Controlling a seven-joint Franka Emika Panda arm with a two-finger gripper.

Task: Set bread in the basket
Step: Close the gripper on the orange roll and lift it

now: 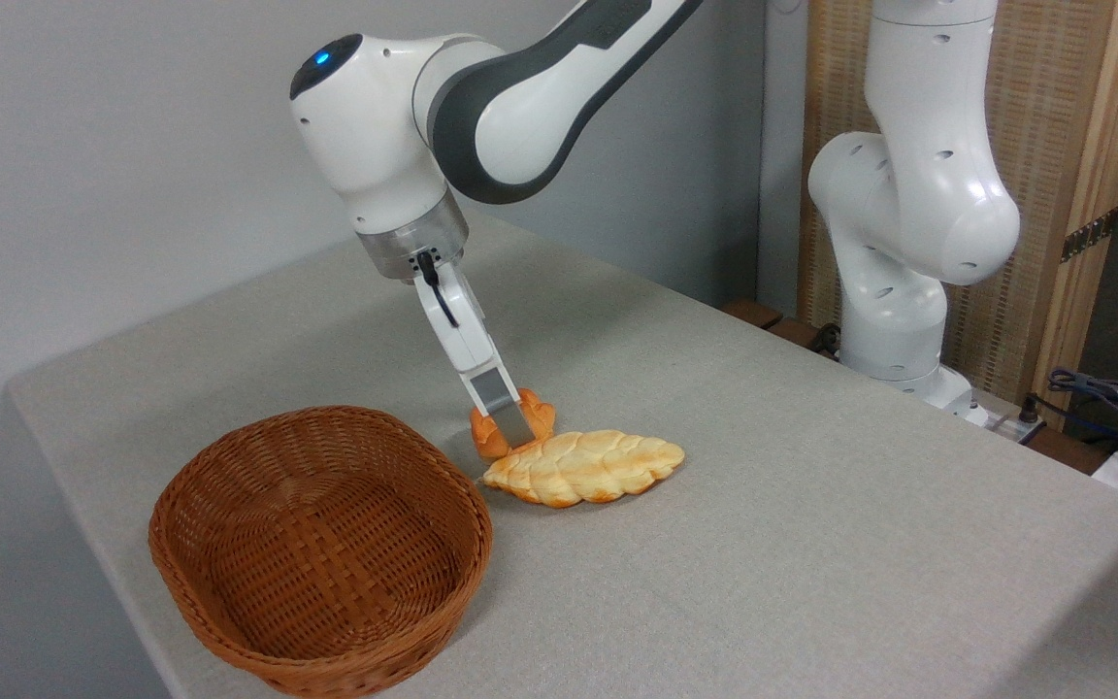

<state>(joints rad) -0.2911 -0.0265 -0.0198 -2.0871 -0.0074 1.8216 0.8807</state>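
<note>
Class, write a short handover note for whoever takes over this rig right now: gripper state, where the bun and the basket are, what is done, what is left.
Gripper: down at the bun, fingers either side of it; whether they have closed on it cannot be told from this view.
Bun: on the table, just behind the left end of the braided loaf, to the right of the basket.
Basket: front left of the table, nothing in it.
Done: the approach to the bun.
Left: secure the grip, lift, carry left over the basket, release. Probably take care not to drag the loaf along.
</note>
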